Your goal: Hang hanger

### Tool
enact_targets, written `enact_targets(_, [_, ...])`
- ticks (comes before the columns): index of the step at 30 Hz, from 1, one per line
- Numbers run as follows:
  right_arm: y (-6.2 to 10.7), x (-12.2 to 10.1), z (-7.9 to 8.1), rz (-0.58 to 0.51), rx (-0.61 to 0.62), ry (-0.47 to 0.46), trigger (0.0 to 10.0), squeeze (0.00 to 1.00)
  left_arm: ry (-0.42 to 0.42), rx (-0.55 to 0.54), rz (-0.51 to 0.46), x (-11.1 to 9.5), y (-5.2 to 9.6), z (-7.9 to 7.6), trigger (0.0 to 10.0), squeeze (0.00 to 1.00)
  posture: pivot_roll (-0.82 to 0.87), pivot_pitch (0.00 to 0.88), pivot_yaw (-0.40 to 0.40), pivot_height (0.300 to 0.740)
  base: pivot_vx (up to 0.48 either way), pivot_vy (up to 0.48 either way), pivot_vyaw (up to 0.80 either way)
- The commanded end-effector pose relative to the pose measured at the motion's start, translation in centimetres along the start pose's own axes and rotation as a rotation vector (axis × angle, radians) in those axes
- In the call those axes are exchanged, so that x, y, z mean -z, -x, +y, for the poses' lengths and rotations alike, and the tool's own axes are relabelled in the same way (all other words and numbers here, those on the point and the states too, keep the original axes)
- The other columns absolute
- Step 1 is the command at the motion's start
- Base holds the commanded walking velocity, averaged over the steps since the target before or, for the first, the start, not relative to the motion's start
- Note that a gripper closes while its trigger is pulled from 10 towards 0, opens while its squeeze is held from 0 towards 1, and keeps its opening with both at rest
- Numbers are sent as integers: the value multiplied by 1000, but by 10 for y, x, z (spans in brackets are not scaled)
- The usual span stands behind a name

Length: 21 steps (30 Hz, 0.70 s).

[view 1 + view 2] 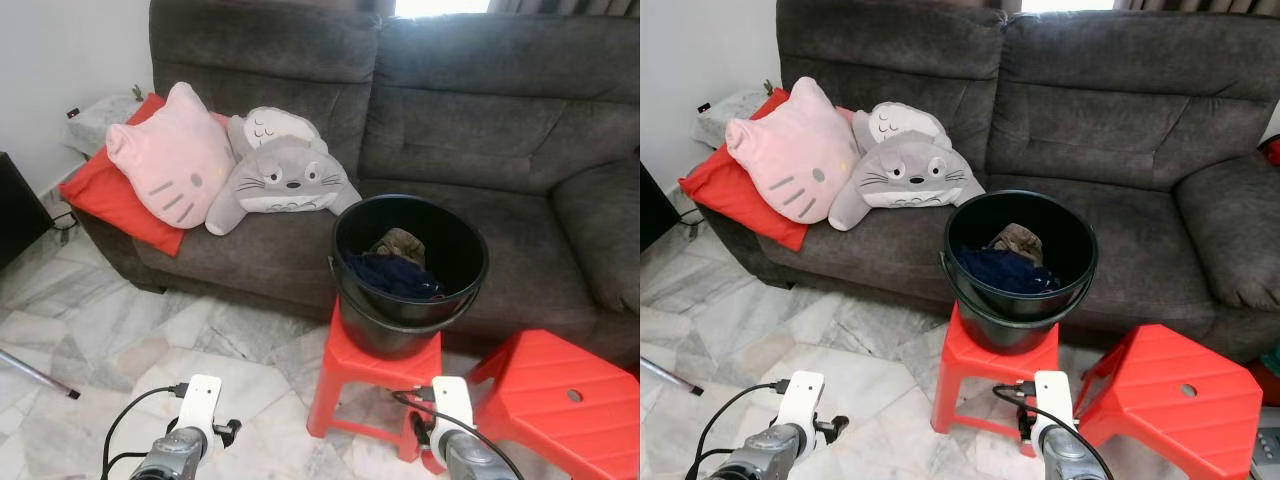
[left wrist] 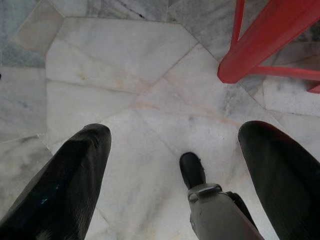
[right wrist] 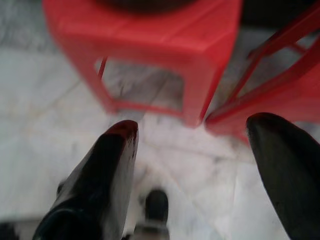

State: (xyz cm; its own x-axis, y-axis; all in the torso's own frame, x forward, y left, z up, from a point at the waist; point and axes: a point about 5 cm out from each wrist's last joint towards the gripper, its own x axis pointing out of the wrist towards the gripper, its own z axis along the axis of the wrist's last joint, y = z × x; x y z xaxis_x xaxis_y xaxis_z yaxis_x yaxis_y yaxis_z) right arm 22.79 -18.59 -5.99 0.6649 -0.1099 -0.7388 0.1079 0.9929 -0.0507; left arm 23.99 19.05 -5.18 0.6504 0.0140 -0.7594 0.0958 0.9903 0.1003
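Facing the bucket (image 1: 410, 270) of clothes on a red stool (image 1: 372, 375), both arms hang low over the floor, left tool (image 2: 172, 150) and right tool (image 3: 192, 145) spread, holding nothing. No hanger can be made out; probably it must be found first, perhaps among the bucket's clothes.

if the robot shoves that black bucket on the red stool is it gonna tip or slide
The round black plastic bucket sits on a small red plastic stool whose top looks barely wider than its base, so a push could slide it off. Inside lie only dark blue and brown clothes, so it is probably light and moves easily.
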Motion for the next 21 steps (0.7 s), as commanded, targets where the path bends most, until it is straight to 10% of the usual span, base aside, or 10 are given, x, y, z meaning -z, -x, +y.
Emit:
enact_targets(1, [0, -6, -3, -54, 39, -32, 10000, 0, 7, -2, 0, -4, -1, -2, 10000, 0, -106, 0, -1, 740, 0, 0, 0])
enact_targets(6, [1, -17, -8, -157, 120, 134, 10000, 0, 14, -2, -2, -5, -1, -3, 10000, 0, -111, 0, -8, 740, 0, 0, 0])
enact_targets(10, [18, -113, -73, -504, 294, 268, 10000, 0, 14, -2, -1, -5, -1, -3, 10000, 0, -132, 0, -9, 740, 0, 0, 0])
enact_targets(21, [64, -121, -30, -780, 119, 144, 10000, 0, 11, -5, -4, -4, -1, -2, 10000, 0, -138, 0, -10, 740, 0, 0, 0])
